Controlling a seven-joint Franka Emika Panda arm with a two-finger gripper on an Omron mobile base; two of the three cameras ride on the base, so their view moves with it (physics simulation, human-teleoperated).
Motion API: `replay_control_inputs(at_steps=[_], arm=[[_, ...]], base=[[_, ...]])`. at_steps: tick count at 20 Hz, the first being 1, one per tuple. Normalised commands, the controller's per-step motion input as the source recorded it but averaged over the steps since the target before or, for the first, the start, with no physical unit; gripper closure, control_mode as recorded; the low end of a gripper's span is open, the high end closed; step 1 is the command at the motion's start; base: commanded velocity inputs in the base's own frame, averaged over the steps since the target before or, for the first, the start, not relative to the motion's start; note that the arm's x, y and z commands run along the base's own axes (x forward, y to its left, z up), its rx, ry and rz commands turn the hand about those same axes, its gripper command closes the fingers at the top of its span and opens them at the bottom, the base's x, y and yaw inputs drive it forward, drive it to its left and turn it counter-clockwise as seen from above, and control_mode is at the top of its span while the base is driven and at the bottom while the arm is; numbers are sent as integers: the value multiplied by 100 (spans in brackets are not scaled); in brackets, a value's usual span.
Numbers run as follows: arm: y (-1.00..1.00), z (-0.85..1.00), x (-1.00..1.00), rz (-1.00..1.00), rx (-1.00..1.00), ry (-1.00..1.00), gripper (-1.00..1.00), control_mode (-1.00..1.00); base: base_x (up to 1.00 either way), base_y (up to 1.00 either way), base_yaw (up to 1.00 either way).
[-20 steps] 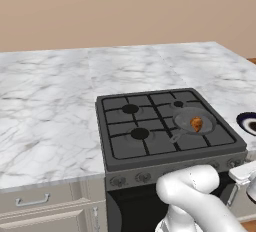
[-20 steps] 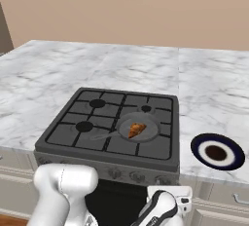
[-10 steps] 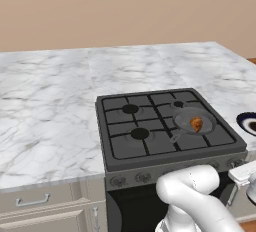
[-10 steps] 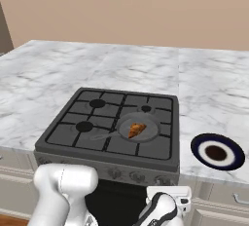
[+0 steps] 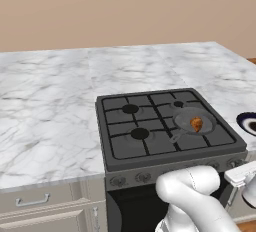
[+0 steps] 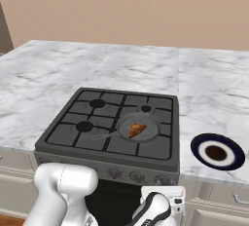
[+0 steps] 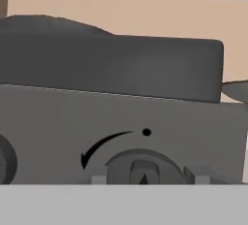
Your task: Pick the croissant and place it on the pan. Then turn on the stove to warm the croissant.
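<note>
- Hand view: I look straight at the stove (image 7: 121, 122) front, with one knob (image 7: 140, 168) centred just above the fingertips (image 7: 99, 178); a curved arrow and a dot sit on the panel above it.
- The two tips flank the knob on either side, set wide apart and open around it; I judge they are not yet pinching the knob.
- The croissant (image 5: 196, 123) lies in the pan (image 5: 208, 119) on the front right burner, up on the stove top beyond and above the fingers, so I judge the first half of the task done.
- The knob should handle as a small, rigid, smooth disc with a raised ridge across it. I would take hold across that ridge, since the round rim could slip in the pads, and expect some stiffness before it turns the way the arrow shows.
- The arm is folded low in front of the stove: in the right base view the wrist and gripper (image 6: 170, 205) sit under the counter edge, pointing level into the knob row.
</note>
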Motion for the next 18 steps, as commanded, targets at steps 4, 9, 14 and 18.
replay_control_inputs(at_steps=[4,9,14,18], arm=[[0,0,5,0,-1,0,100,-100],[0,0,0,5,-10,0,100,-100],[8,0,0,8,-22,-3,100,-100],[16,0,0,8,-25,-6,100,-100]], base=[[0,0,0],[0,0,0],[0,0,0],[0,0,0]])
